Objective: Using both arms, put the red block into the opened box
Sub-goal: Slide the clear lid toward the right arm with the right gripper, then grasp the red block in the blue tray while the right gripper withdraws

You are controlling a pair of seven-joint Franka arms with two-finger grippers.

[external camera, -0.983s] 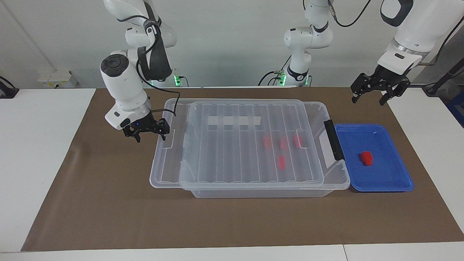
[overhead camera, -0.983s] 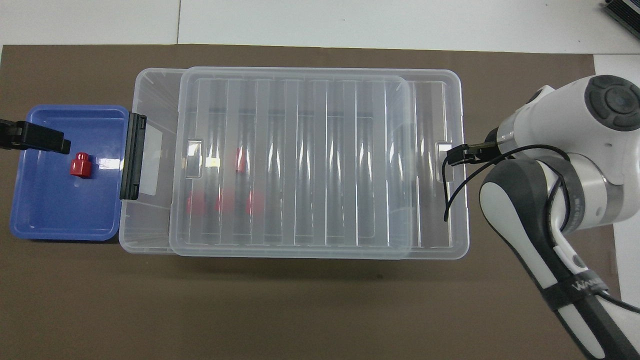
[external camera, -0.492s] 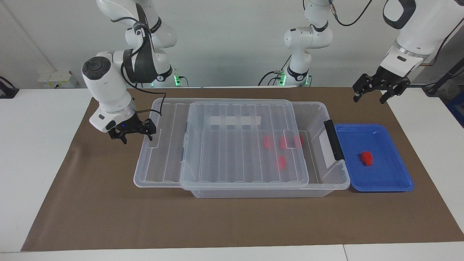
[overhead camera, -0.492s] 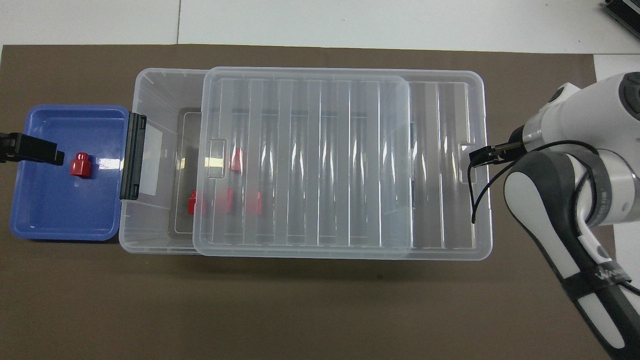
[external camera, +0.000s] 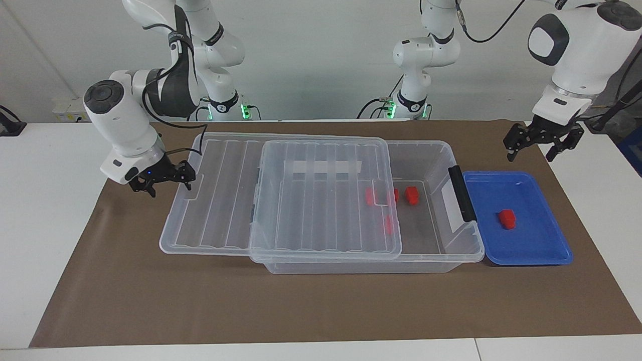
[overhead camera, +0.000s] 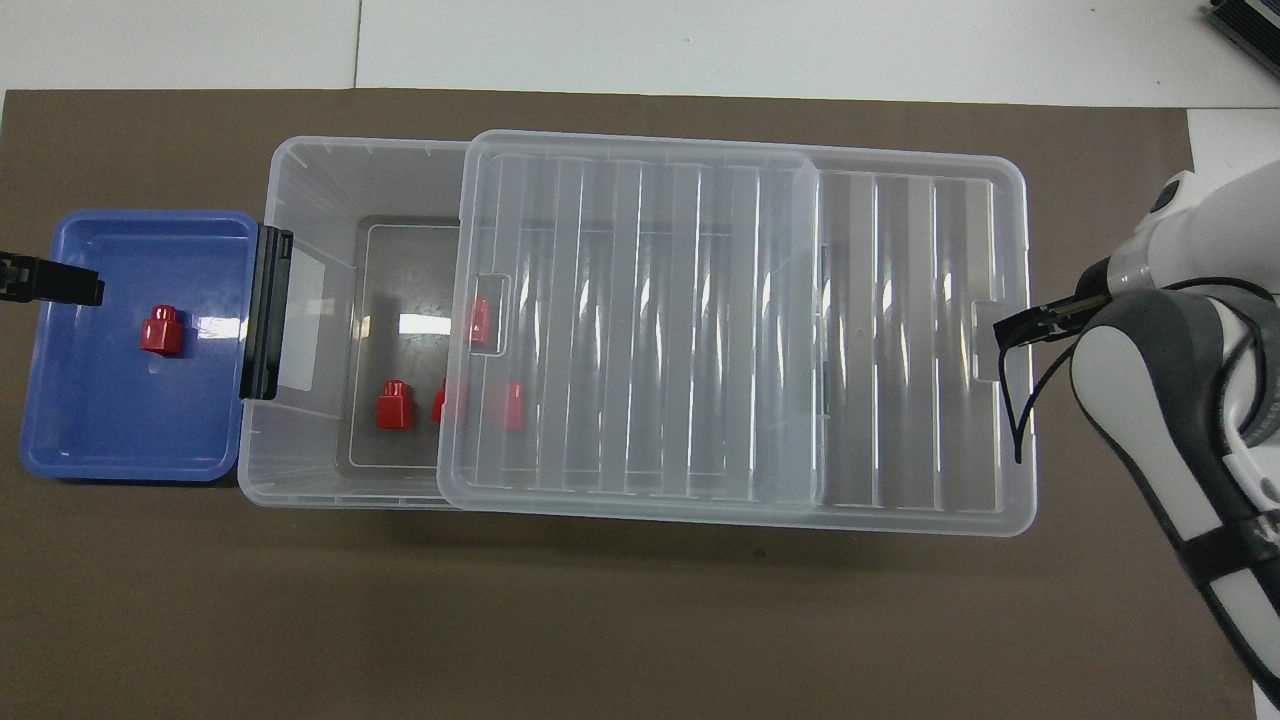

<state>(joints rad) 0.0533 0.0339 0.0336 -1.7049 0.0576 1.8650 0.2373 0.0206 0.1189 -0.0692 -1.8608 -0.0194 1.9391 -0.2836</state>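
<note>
My right gripper (external camera: 166, 180) hooks the lid (external camera: 281, 195) by its end notch, fingers spread, dragging it off the box (external camera: 454, 250) toward my right arm's end so the blocks inside get uncovered. My left gripper (external camera: 544, 144) hangs open above the blue tray (external camera: 546, 255), where the red block (external camera: 507, 218) waits. Since a second ago the lid has slid well along, baring one more block.

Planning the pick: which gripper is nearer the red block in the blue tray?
Left. The left gripper hangs over the blue tray's edge, near the red block; the right gripper is at the lid's outer end.
</note>
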